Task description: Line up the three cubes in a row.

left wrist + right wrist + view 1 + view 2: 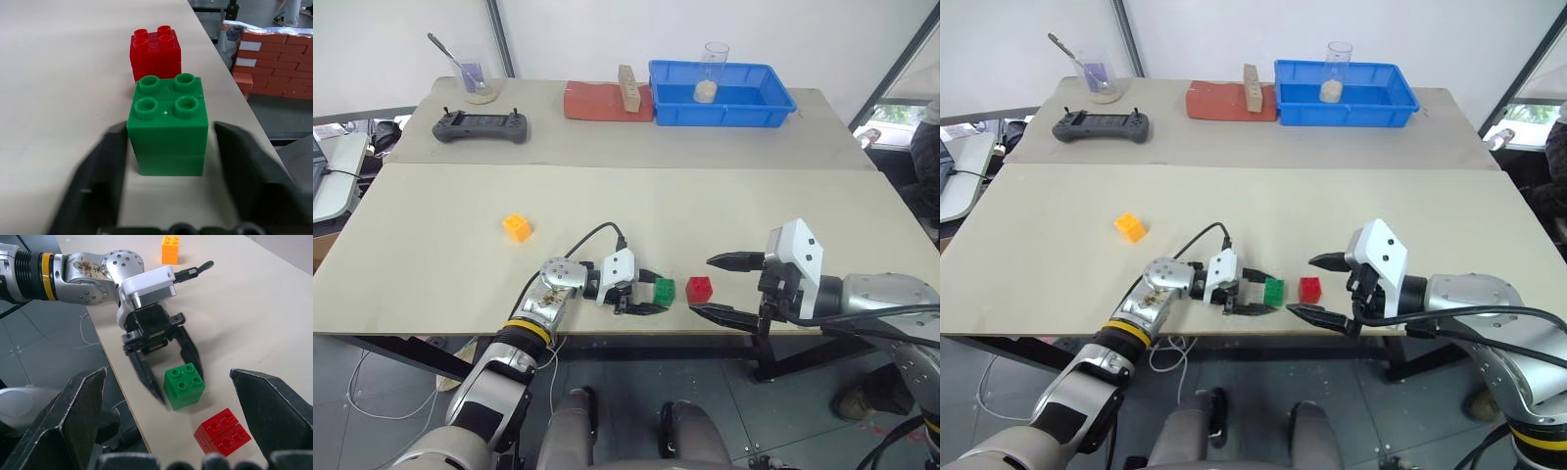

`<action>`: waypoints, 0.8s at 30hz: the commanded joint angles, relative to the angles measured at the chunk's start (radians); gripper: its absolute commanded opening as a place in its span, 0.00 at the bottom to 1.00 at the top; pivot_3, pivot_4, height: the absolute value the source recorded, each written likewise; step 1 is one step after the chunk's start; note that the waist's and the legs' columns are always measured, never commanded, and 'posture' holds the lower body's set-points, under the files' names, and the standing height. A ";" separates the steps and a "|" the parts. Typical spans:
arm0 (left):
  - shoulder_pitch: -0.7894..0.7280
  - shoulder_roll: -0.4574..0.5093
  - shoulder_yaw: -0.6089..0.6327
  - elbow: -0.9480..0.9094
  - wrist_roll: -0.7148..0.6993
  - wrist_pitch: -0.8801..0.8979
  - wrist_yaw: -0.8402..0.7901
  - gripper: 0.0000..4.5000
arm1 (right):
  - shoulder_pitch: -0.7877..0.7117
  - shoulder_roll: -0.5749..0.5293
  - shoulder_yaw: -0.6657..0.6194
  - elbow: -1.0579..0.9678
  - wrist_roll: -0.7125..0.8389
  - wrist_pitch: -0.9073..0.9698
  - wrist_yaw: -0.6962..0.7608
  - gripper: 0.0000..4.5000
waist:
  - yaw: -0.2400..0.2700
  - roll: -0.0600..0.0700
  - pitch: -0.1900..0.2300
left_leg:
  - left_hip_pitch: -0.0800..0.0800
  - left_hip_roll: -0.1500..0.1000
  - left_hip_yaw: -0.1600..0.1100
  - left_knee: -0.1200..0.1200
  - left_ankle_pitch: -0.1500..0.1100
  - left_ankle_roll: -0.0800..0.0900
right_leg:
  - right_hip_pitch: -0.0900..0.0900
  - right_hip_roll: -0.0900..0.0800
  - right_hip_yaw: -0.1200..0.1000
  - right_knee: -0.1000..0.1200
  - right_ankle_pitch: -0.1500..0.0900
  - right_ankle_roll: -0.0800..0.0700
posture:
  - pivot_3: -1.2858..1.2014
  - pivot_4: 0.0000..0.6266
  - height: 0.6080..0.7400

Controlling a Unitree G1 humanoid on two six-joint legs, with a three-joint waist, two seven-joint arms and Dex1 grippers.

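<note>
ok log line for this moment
left fingers: open around green cube | red cube: beside green | orange-yellow cube: apart | right fingers: open, empty

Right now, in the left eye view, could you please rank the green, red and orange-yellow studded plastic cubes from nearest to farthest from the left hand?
1. Green studded plastic cube: between the left hand's open fingers.
2. Red studded plastic cube: just beyond the green one, toward the right hand.
3. Orange-yellow studded plastic cube: alone, farther back on the left.

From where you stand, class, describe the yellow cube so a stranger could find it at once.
Start at the long tan table. Towards its left, well apart from the red cube and green cube near the front edge, sits the yellow cube, alone and the only yellow one.
</note>
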 commanded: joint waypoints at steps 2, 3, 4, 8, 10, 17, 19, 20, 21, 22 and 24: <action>0.006 0.001 0.007 -0.033 -0.004 0.022 0.005 1.00 | -0.015 0.000 -0.010 -0.003 -0.004 -0.033 0.000 1.00 | 0.000 0.000 0.000 | 0.000 0.000 0.000 0.000 0.000 0.000 | 0.000 0.000 0.000 0.000 0.000 0.000 | 0.52 0.24 1.00; 0.014 0.007 0.008 -0.048 -0.007 0.027 0.004 1.00 | -0.016 0.000 -0.009 0.000 -0.006 -0.035 0.001 1.00 | -0.001 0.000 0.000 | 0.000 0.000 0.000 0.000 0.000 0.000 | 0.000 0.000 0.000 0.000 0.000 0.000 | 0.52 0.24 1.00; 0.029 0.020 0.014 -0.077 -0.015 0.036 0.001 1.00 | -0.017 0.000 -0.008 0.004 -0.008 -0.038 0.004 1.00 | -0.003 0.000 0.000 | 0.000 0.000 0.000 0.000 0.000 0.000 | 0.000 0.000 0.000 0.000 0.000 0.000 | 0.52 0.24 1.00; 0.097 0.107 0.066 -0.237 -0.066 0.108 -0.002 1.00 | -0.035 0.002 0.004 0.027 -0.013 -0.051 0.014 1.00 | -0.013 0.000 0.000 | 0.000 0.001 0.000 0.000 0.000 0.001 | -0.001 0.001 0.002 0.001 0.000 0.000 | 0.52 0.24 1.00; 0.133 0.154 0.108 -0.326 -0.092 0.159 0.023 1.00 | -0.048 0.003 0.011 0.039 -0.013 -0.059 0.021 1.00 | -0.016 0.000 0.000 | 0.000 0.001 0.000 0.000 0.003 0.006 | -0.002 0.002 0.002 0.003 0.000 -0.001 | 0.52 0.24 1.00; 0.341 0.192 0.414 -0.590 -0.143 0.327 0.421 1.00 | -0.205 0.088 0.072 0.076 0.011 -0.021 -0.046 1.00 | -0.020 0.000 0.000 | 0.001 0.002 0.000 0.000 0.002 0.004 | -0.002 0.002 0.004 0.003 0.000 -0.001 | 0.52 0.24 1.00; 0.366 0.167 0.511 -0.577 -0.127 0.333 0.587 1.00 | -0.242 0.123 0.087 0.079 0.030 -0.002 -0.066 1.00 | -0.018 0.000 0.000 | 0.001 0.002 0.000 0.000 0.002 0.004 | -0.002 0.002 0.003 0.003 0.000 -0.001 | 0.52 0.24 1.00; 0.379 0.156 0.551 -0.561 -0.122 0.339 0.657 1.00 | -0.256 0.137 0.096 0.084 0.031 0.003 -0.072 1.00 | -0.015 0.000 0.000 | 0.001 0.002 0.000 0.000 0.002 0.004 | -0.002 0.002 0.003 0.003 0.000 -0.001 | 0.52 0.24 1.00; 0.394 0.148 0.576 -0.551 -0.117 0.339 0.705 1.00 | -0.268 0.148 0.106 0.089 0.028 0.004 -0.076 1.00 | -0.013 0.000 0.000 | 0.001 0.003 0.000 0.000 0.002 0.003 | -0.002 0.002 0.002 0.003 0.000 -0.001 | 0.52 0.24 1.00; 0.405 0.141 0.587 -0.544 -0.103 0.329 0.745 1.00 | -0.275 0.152 0.114 0.096 0.021 0.002 -0.075 1.00 | -0.010 0.000 0.000 | 0.001 0.002 0.000 0.000 0.000 0.000 | -0.002 0.002 0.002 0.003 0.000 -0.001 | 0.52 0.24 1.00; 0.419 0.119 0.601 -0.533 -0.084 0.317 0.821 1.00 | -0.288 0.159 0.126 0.110 0.011 -0.002 -0.072 1.00 | -0.004 0.000 0.000 | 0.001 0.002 0.001 0.000 0.000 0.000 | -0.002 0.001 0.002 0.002 0.000 -0.001 | 0.52 0.24 1.00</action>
